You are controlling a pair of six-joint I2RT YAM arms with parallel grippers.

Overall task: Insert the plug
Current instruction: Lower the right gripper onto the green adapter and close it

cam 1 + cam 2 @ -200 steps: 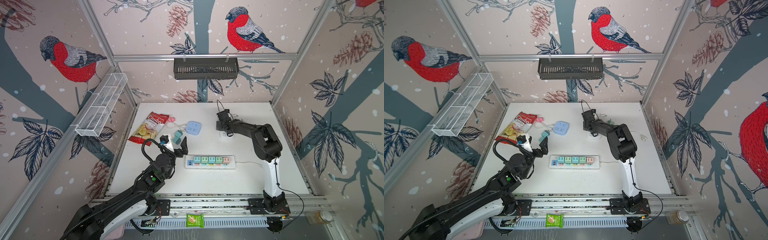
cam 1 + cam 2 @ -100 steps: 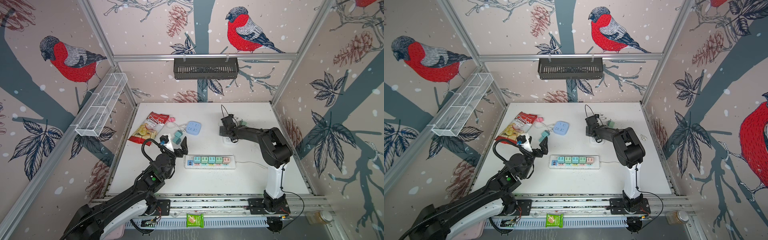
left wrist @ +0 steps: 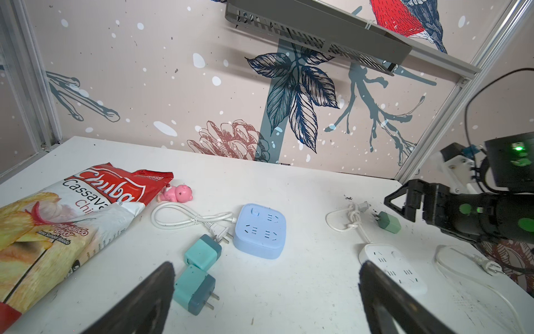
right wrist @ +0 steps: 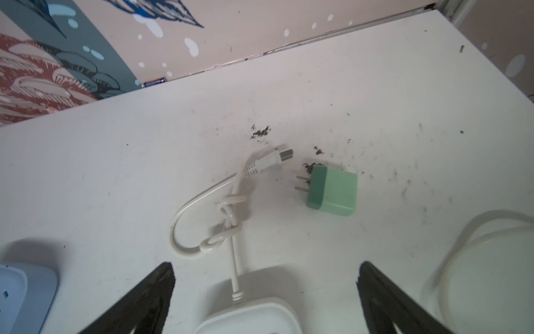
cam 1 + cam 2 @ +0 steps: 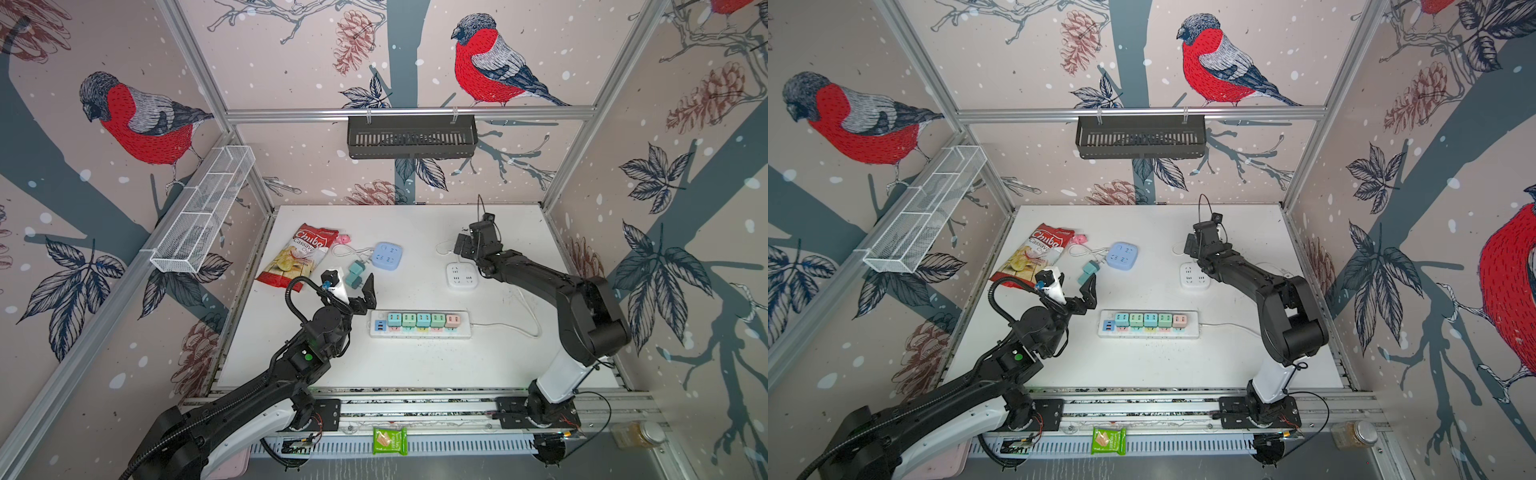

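Reaching is the step in hand: the right pincer (image 4: 265, 269) gapes empty by the white socket cube (image 5: 461, 275), the green plug (image 4: 332, 191) lies sideways on the counter (image 5: 415, 365) just beyond, so it likely must advance, straddle the body and close, while the left pincer (image 3: 265, 269) hangs open.

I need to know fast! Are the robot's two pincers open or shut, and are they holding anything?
Left pincer: open, holding nothing.
Right pincer: open, holding nothing.
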